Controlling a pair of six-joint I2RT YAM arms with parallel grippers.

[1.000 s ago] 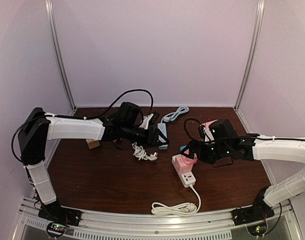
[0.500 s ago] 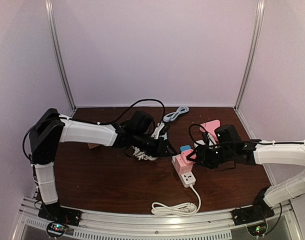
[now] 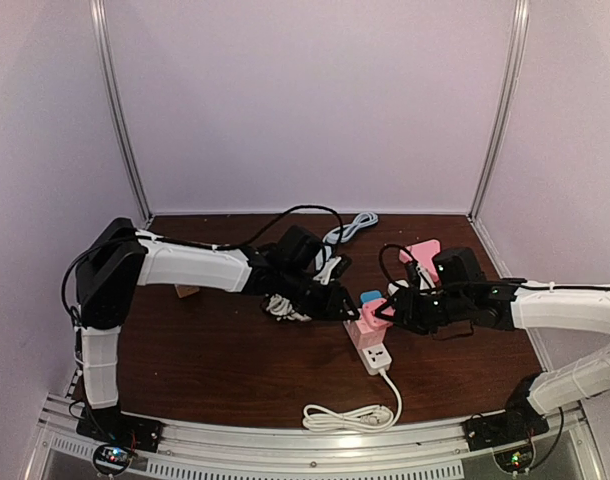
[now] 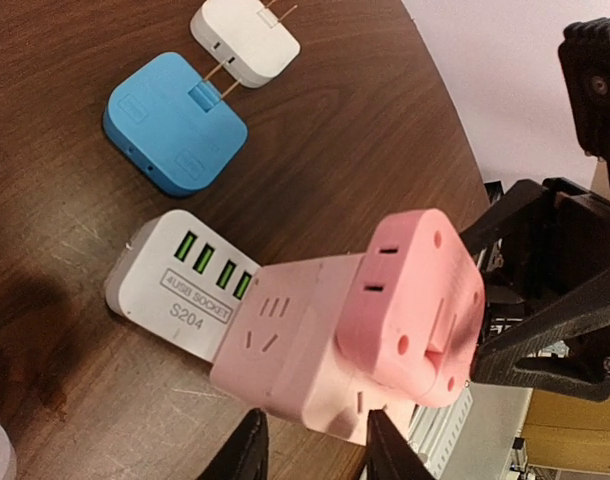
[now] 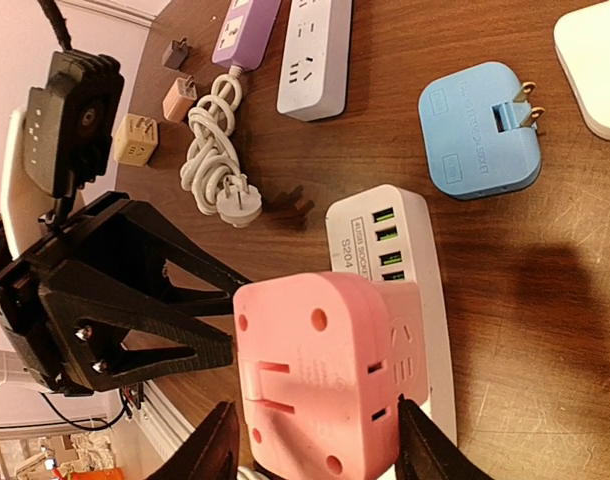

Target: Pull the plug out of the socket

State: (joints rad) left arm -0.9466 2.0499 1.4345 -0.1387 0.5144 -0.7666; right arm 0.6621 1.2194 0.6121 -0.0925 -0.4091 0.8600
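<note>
Plug (image 5: pixel 325 370), smooth pink rounded cube, tops white socket (image 5: pixel 370 235).

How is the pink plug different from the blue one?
The pink plug is plugged in above the white power strip; the blue plug lies loose on the table. The pink plug's prongs are hidden; the blue plug's metal prongs show. Both are chunky with rounded corners.

A robot lab booth. White walls (image 3: pixel 315 100) and metal posts (image 3: pixel 120 110) enclose the table (image 3: pixel 205 350); a rail (image 3: pixel 285 445) runs at 6 o'clock.
</note>
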